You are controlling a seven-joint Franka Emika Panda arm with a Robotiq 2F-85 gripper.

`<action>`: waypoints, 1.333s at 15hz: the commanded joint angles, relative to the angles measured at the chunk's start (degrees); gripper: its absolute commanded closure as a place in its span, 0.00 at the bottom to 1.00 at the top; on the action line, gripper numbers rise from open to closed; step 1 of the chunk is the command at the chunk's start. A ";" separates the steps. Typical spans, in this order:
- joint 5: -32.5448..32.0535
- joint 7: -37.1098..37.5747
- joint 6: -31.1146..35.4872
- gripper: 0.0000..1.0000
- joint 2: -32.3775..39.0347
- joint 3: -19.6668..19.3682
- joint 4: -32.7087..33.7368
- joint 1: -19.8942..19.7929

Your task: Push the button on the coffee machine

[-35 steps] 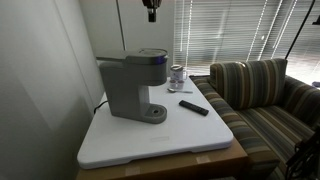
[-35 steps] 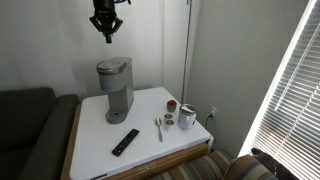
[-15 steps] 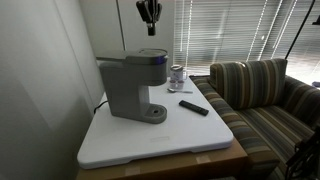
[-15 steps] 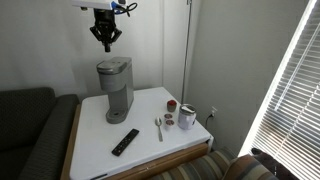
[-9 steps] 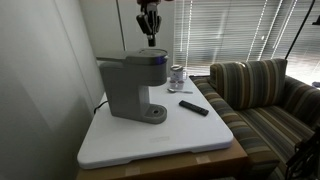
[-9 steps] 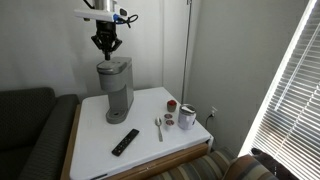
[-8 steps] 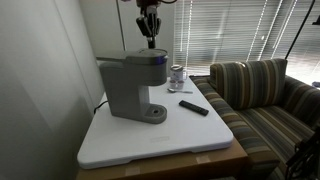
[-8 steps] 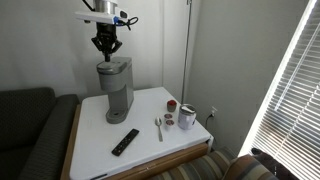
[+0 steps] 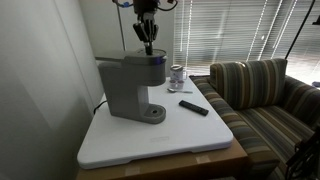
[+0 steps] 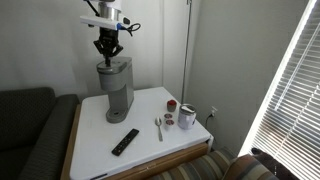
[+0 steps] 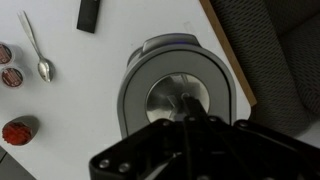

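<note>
The coffee machine is a boxy grey brewer with an overhanging head, standing at the back of the white table; it shows in both exterior views. My gripper hangs straight down, its tips at or just above the machine's top. In the wrist view the silvery round top fills the middle, and my gripper points at its centre with the fingers pressed together. I cannot tell whether the tips touch the top.
A black remote lies on the table in front of the machine. A spoon, coffee pods and a small metal can lie beyond it. A striped sofa stands beside the table.
My gripper has come down from high above the machine to its top, staying over the head. Nothing on the table has moved.
</note>
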 commanded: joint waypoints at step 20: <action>0.87 10.68 -19.47 1.00 15.52 -0.65 27.45 0.92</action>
